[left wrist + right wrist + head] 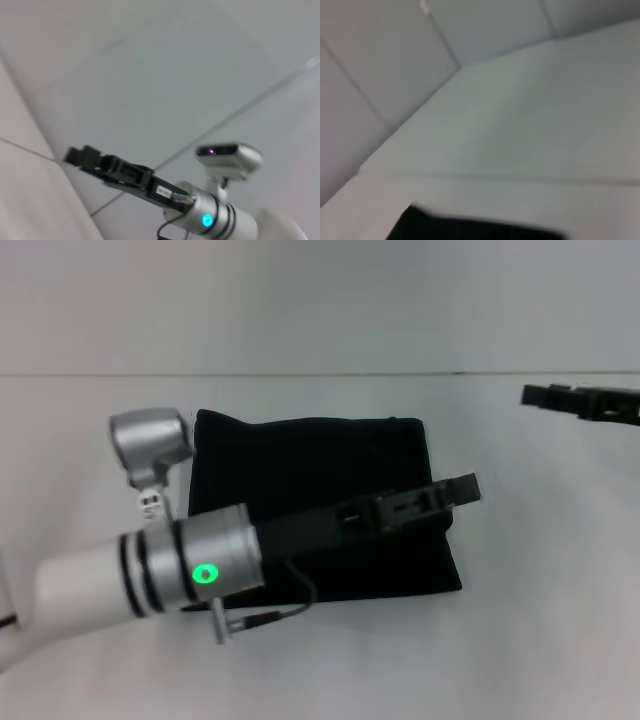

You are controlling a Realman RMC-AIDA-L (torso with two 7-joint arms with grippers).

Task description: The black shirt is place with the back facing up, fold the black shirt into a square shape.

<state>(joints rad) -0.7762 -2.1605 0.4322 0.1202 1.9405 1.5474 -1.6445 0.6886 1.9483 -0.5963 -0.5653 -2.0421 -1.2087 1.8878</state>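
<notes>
Cloth first: the black shirt (320, 505) lies on the white table (540, 640) just ahead of the robot, already reduced to a compact, nearly square packet. Its far edge is straight, its near right corner flares out a little, and no lettering shows on the upper face. In the right wrist view a dark strip of it (470, 227) shows against the pale surface.

Over the packet reaches the left gripper (462, 488), its black body stretched from the silver wrist with the green light across the shirt toward the right edge. The tip hangs at or just past that edge. Whether it touches the cloth I cannot tell. The left wrist view shows an arm and gripper against a bare wall. The fingers stand slightly apart with nothing between them, and no fabric is lifted or drawn up around them.

The right gripper (585, 402) sits well apart, out at the far right of the table, away from the shirt; I cannot tell how its fingers stand.

My judgement is that the folding is at or near its end: the shape asked for is already there, and this looks like a last smoothing or a retreat. The next move probably calls for lifting the left arm clear without dragging the top layer, since a snag on the flared corner could undo the fold.
</notes>
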